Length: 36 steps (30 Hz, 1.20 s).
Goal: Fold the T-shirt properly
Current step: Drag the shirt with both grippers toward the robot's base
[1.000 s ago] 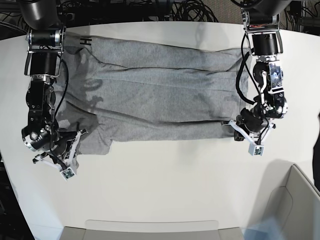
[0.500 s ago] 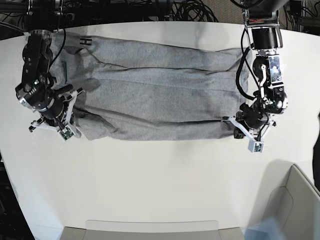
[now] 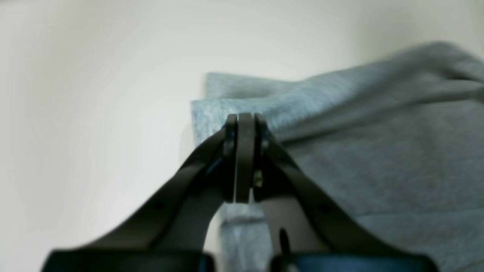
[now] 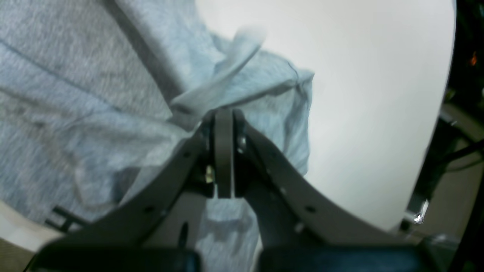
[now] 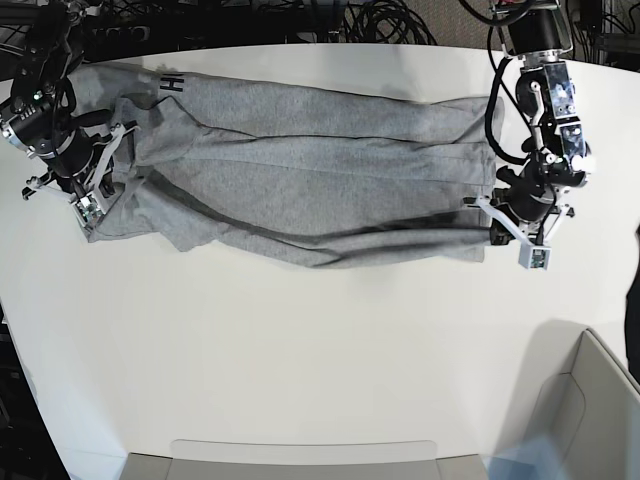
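Note:
The heather-grey T-shirt lies stretched sideways across the back half of the white table, with black lettering at its far left corner. My left gripper is at the shirt's near right corner. In the left wrist view it is shut on the T-shirt's edge. My right gripper is at the shirt's left end. In the right wrist view it is shut on bunched T-shirt cloth, with the black lettering below it.
A grey bin stands at the near right corner. A flat grey tray edge shows along the near side. Dark cables lie behind the table's far edge.
Both grippers have moved toward the back of the table with the shirt's near edge. The right gripper travelled far, dragging the left sleeve area back. The left moved only a little.

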Each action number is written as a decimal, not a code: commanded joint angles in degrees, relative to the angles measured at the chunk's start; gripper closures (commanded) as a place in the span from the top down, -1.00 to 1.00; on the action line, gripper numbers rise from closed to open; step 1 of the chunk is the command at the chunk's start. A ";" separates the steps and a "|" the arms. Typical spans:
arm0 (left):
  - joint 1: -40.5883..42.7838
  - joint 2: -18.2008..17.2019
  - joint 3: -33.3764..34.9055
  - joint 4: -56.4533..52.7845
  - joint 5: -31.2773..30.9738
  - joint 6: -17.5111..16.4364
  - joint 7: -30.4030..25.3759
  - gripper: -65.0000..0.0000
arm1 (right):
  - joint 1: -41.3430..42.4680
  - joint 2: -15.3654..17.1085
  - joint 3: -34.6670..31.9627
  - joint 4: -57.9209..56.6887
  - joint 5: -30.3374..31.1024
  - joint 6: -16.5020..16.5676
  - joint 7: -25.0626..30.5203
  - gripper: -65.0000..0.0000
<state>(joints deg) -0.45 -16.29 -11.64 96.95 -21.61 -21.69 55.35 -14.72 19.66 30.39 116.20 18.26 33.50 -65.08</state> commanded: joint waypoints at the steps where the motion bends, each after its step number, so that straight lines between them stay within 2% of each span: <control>1: -0.30 -0.54 -0.62 2.17 -0.59 -0.07 -0.63 -1.00 | -0.18 0.96 1.30 0.94 1.21 0.31 0.77 -1.00; 10: 6.29 -0.54 -0.89 9.12 -0.59 -0.07 0.08 -1.00 | -5.72 0.96 8.95 1.38 6.93 0.31 0.77 -1.00; 16: 6.82 -0.54 -0.71 9.47 -0.50 -0.07 0.08 -1.00 | -5.63 0.87 8.95 1.20 6.93 0.31 0.77 -1.00; 19: 6.73 -0.54 -0.45 9.47 -0.50 -0.07 0.08 -1.00 | -2.20 0.69 7.10 0.85 6.75 0.04 0.77 -1.00; 23: 6.73 -0.54 -0.45 9.47 -0.59 -0.07 0.08 -1.00 | 2.19 0.96 2.44 -3.19 6.75 -0.13 0.77 -0.53; 24: 6.73 -0.54 -0.45 9.47 -0.59 -0.07 0.08 -1.00 | 3.51 1.04 0.95 -5.57 6.66 -0.13 0.77 -0.48; 27: 6.73 -0.54 -0.45 9.47 -0.59 -0.15 0.08 -1.00 | 8.17 1.04 -1.34 -12.69 6.57 -0.13 0.77 -0.49; 31: 6.73 -0.54 -0.36 9.47 -0.59 -0.15 0.08 -1.00 | 11.86 0.43 -1.60 -18.22 2.44 -0.13 1.21 -0.51; 36: 6.73 -0.54 -0.36 9.47 -0.59 -0.15 0.08 -1.00 | 13.80 -2.47 -1.69 -19.63 -3.71 -0.13 0.95 -0.50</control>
<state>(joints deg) 6.85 -16.19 -11.90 105.47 -21.89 -21.91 56.58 -1.91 16.19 28.40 95.57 14.61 33.39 -64.71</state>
